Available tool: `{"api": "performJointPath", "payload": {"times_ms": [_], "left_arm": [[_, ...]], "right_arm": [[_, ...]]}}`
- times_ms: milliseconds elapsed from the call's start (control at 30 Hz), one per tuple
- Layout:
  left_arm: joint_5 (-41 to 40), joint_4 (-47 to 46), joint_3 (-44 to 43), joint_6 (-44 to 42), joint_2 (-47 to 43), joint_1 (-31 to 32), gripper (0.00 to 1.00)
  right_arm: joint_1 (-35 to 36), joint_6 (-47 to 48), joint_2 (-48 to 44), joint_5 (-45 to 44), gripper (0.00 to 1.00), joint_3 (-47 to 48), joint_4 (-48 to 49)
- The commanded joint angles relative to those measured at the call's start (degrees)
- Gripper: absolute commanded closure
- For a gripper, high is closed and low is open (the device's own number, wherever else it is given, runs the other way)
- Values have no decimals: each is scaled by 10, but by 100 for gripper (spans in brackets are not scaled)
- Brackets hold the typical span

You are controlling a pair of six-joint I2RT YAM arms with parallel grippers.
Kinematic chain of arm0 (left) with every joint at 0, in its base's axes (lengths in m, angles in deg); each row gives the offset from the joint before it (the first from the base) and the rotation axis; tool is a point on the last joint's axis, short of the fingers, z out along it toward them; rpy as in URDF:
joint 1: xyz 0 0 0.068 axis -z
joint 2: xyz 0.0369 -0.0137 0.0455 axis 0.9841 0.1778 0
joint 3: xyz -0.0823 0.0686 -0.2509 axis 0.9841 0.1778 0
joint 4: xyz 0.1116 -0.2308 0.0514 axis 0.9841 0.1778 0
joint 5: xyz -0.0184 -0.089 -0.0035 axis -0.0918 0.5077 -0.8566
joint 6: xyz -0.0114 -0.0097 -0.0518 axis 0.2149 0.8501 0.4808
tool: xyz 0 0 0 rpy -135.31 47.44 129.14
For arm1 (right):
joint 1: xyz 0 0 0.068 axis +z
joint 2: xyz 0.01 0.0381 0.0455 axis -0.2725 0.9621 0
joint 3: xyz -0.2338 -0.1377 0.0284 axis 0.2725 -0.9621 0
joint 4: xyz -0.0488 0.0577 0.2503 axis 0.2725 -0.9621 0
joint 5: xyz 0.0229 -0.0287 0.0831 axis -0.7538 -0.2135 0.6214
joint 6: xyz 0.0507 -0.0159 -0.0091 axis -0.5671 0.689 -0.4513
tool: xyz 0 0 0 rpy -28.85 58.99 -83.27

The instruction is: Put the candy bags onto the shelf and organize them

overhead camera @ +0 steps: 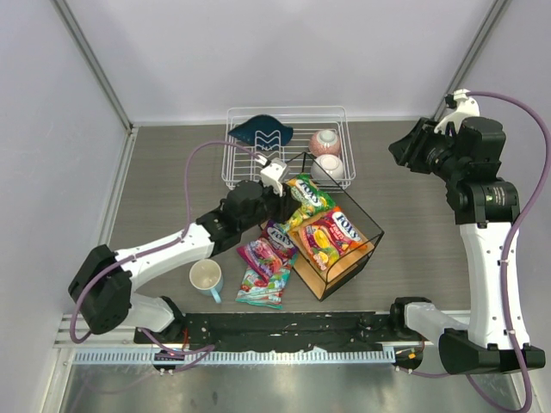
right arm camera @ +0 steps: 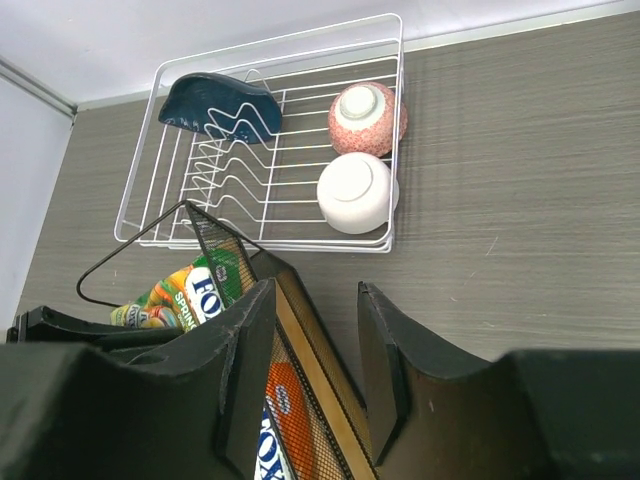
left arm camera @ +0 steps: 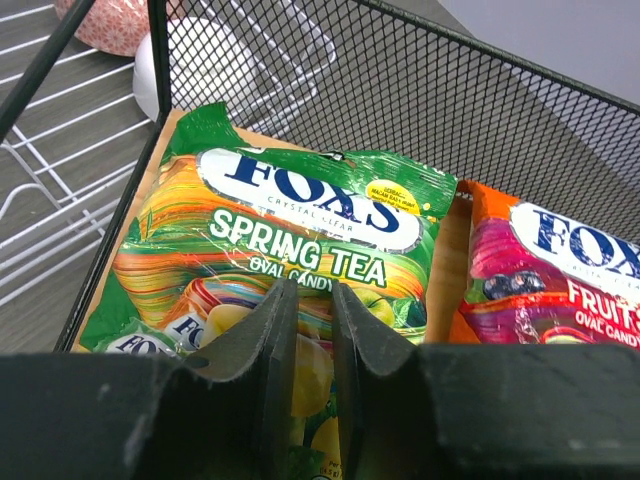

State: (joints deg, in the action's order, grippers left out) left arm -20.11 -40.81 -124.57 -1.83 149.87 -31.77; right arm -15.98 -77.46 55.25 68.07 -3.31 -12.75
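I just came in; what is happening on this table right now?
The left gripper is at the green bag, which lies on the shelf beside the orange-red bag; its jaws are narrow, and a grip is unclear. The purple bag and teal bag lie on the table. The right gripper, open and empty, hangs apart.

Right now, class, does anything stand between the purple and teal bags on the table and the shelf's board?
No loose object does. The purple bag and teal bag lie beside the shelf; only its own black wire edge runs between them and the bare board. The left gripper sits farther back, at the green bag.
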Motion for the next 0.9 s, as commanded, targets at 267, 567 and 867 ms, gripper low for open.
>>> {"api": "performJointPath", "payload": {"times_ms": [267, 567, 867], "left_arm": [[-30, 38, 0, -14, 15, 1, 76], [-13, 96, -44, -22, -100, 1, 71], [-6, 107, -31, -19, -135, 1, 69]], "right_arm": [[2, 14, -16, 10, 56, 0, 12], [2, 3, 11, 28, 60, 69, -40], [34, 0, 59, 43, 77, 185, -137]]}}
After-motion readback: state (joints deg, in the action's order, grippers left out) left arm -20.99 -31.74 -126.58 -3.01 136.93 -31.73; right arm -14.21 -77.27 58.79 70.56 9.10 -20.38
